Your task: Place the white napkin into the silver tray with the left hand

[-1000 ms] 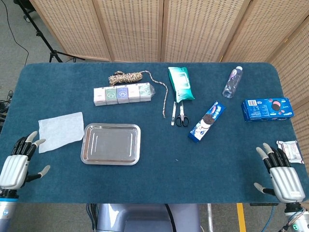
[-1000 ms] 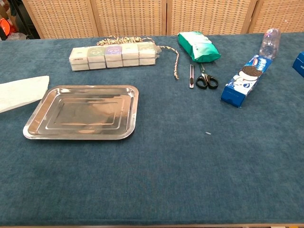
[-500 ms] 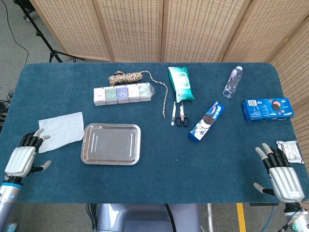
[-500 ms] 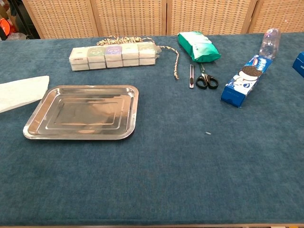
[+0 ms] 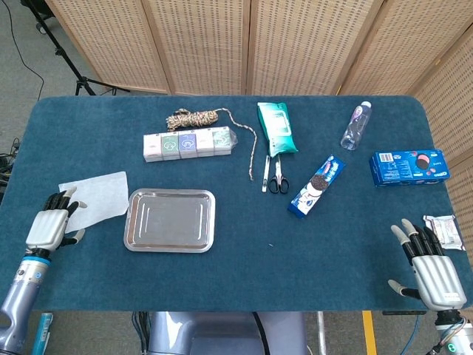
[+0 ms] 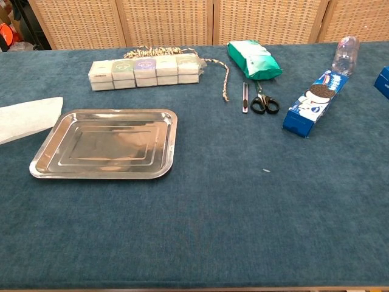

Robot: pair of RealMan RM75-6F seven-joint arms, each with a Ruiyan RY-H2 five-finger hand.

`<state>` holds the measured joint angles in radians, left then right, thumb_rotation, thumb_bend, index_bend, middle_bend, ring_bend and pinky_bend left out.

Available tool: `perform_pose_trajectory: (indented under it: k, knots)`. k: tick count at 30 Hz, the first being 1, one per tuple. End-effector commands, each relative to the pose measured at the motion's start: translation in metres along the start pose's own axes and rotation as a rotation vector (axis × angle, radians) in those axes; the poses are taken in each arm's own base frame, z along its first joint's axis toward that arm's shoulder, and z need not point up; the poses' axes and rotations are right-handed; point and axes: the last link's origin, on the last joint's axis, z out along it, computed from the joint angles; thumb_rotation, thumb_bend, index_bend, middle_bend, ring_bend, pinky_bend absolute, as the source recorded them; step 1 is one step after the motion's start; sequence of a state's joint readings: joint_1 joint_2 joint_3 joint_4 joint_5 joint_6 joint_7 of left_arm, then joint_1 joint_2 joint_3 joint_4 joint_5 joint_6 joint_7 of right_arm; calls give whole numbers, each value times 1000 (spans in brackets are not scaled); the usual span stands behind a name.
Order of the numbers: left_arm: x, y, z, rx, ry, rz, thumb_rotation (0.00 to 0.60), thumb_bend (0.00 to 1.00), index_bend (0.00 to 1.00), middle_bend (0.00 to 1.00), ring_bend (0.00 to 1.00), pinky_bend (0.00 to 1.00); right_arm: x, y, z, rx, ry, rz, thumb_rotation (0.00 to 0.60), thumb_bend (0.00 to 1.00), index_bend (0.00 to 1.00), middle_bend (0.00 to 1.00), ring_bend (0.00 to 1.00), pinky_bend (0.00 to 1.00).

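Left hand (image 5: 50, 225) over the near-left corner of the white napkin (image 5: 97, 196), fingers apart and holding nothing, fingertips covering the sheet's left edge; contact impossible to judge. Napkin flat on the blue table (image 5: 244, 259), just left of the silver tray (image 5: 170, 220), apart from its left rim by a thin strip of cloth, far corner a little beyond the tray's far edge. Seen from the chest view only as a white wedge at the left border (image 6: 27, 117), beside the tray (image 6: 107, 145); neither hand visible there.

Open cloth all along the near side, from the tray across to the right hand (image 5: 432, 270). Right hand low at the near-right corner, fingers spread, nothing in them, a small white wrapped packet (image 5: 444, 228) just beyond it near the right edge.

Compared with a second ago: left hand further in from the near-left edge and now overlapping the napkin instead of lying short of it. Napkin, tray and right hand in the same places.

Counted: one napkin, one tray, one row of small boxes (image 5: 189, 143) in clear wrap, one coil of rope (image 5: 199, 118), one green pouch (image 5: 276, 128), one pair of scissors (image 5: 278, 177) with one slim cutter (image 5: 264, 174) beside it, one clear bottle (image 5: 356, 126), two blue cookie boxes, a long one (image 5: 317, 185) and a wide one (image 5: 409, 166) by the right edge.
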<state>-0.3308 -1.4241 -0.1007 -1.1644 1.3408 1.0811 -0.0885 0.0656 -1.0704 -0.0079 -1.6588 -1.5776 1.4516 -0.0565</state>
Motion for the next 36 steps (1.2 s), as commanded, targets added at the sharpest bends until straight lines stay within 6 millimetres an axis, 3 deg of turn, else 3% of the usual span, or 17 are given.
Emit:
perform_pose_trajectory:
  k: [1,17,22,36]
  knots:
    - [-5,6,8,-13,5,0,581,320,319,0,0,0,0,0,0,0,1,2,600,0,0,0,0,0]
    - [-20,33,12,-59,-7,-41,580,326,343,7,0,0,2,2,-1,4,8,11,600,0,0,0,0,0]
    - [-22,35,12,-55,-14,-30,581,353,391,16,0,0,3,2,-2,5,12,12,600,0,0,0,0,0]
    - [-24,33,15,-45,0,22,582,359,392,17,0,0,4,2,-3,8,19,15,600,0,0,0,0,0]
